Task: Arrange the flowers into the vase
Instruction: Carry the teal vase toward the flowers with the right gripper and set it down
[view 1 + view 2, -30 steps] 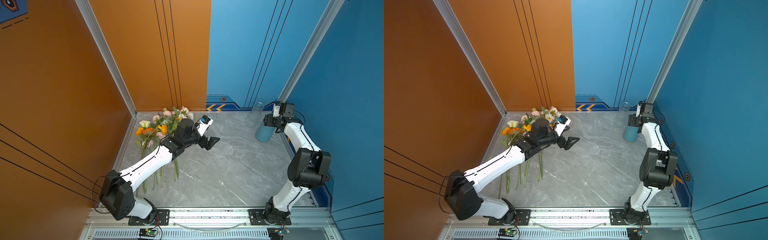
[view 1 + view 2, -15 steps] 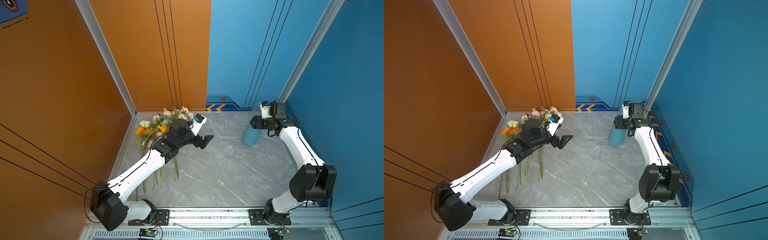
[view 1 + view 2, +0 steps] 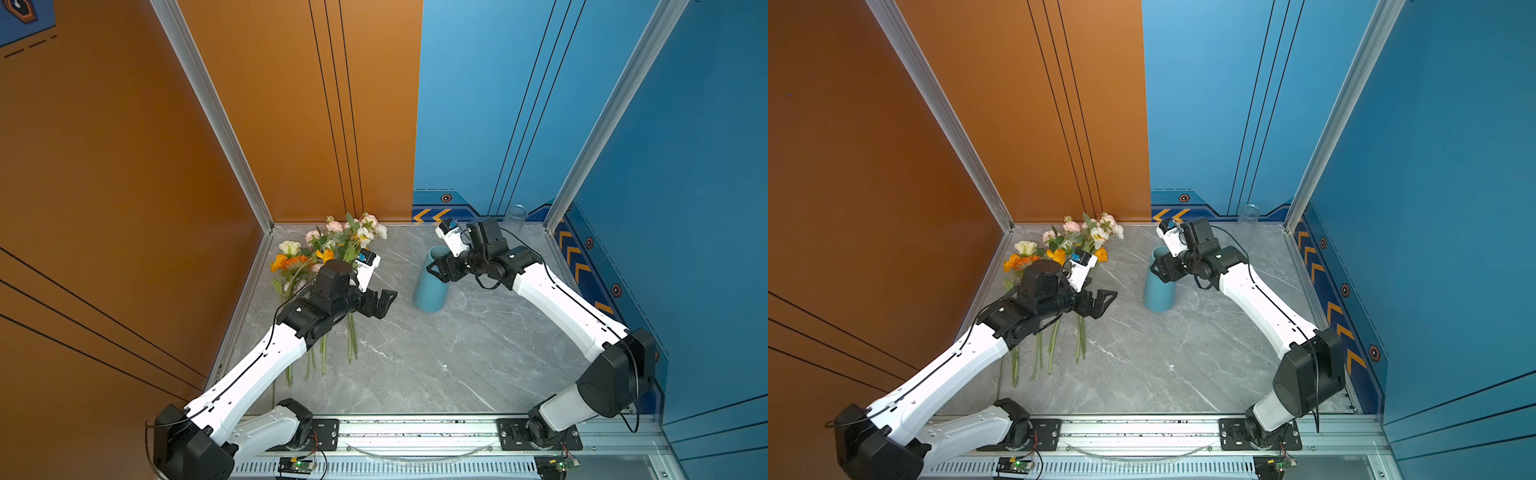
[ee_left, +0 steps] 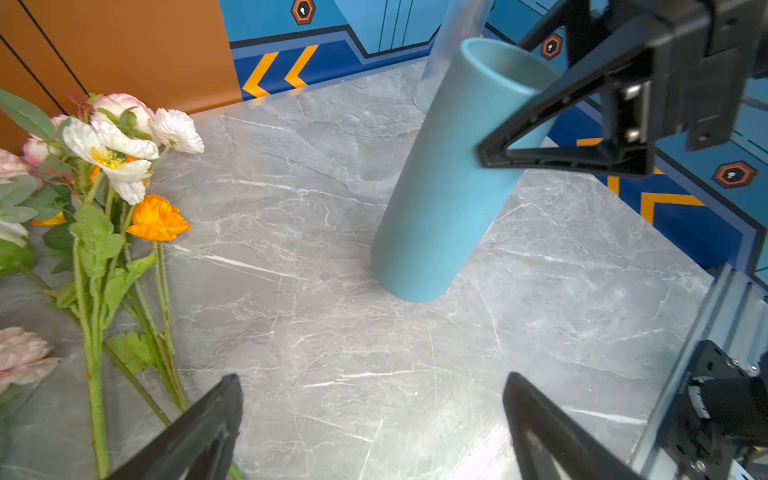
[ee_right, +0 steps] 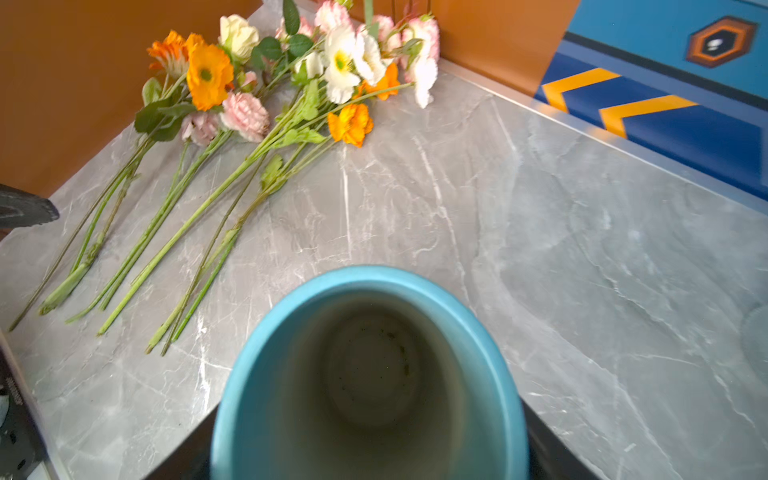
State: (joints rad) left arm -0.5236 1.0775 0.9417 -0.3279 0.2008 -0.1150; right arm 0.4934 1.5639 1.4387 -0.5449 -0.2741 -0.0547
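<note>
Right wrist view looks straight down into the teal cylindrical vase (image 5: 365,276). Its inside is bare, so I judge that no stem has gone in and all the arranging is left to do. The long green-stemmed flowers with orange, pink, white and cream blooms (image 5: 249,124) lie flat in a loose fan on the grey marble tabletop (image 5: 582,249), beside the orange wall (image 5: 83,104). In both top views their long axes run front to back, blooms toward the back corner and cut ends toward the arms' bases. The right gripper (image 3: 436,268) clasps the vase near its rim. The vase's long axis is near upright, mouth up; whether its base touches the marble I cannot tell. The left gripper (image 3: 384,303) hangs spread wide and empty between flowers and vase.
</note>
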